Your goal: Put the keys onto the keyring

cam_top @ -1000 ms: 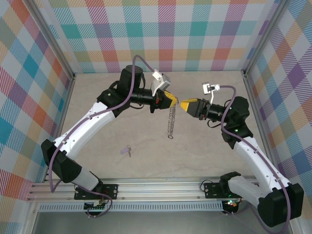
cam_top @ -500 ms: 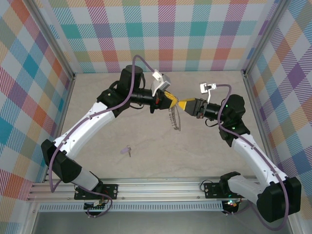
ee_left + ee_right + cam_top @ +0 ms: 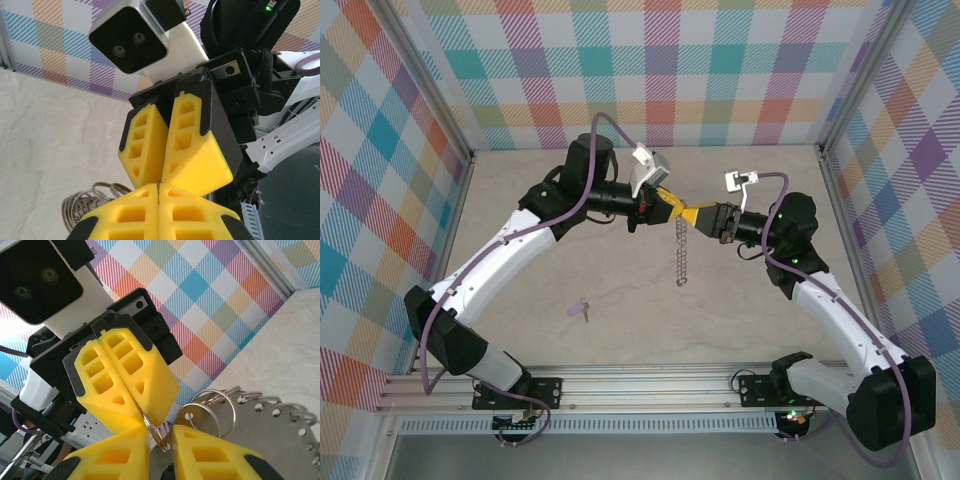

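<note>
Moved: right gripper (image 3: 694, 215) in to meet left gripper (image 3: 670, 207), which is clamped on the keyring (image 3: 681, 252) top; right jaws narrow around its ring, grip unclear, so a mistimed pull could drop it; key (image 3: 582, 309) lies well apart, near-left of keyring.

Keyring (image 3: 681, 252) is up in the air: a silvery round disc with rings along its rim, held by its top end, dangling straight down over the middle of the table (image 3: 620, 340). The tiny lilac key (image 3: 582, 309) lies flat, near-left, well apart from it.
</note>
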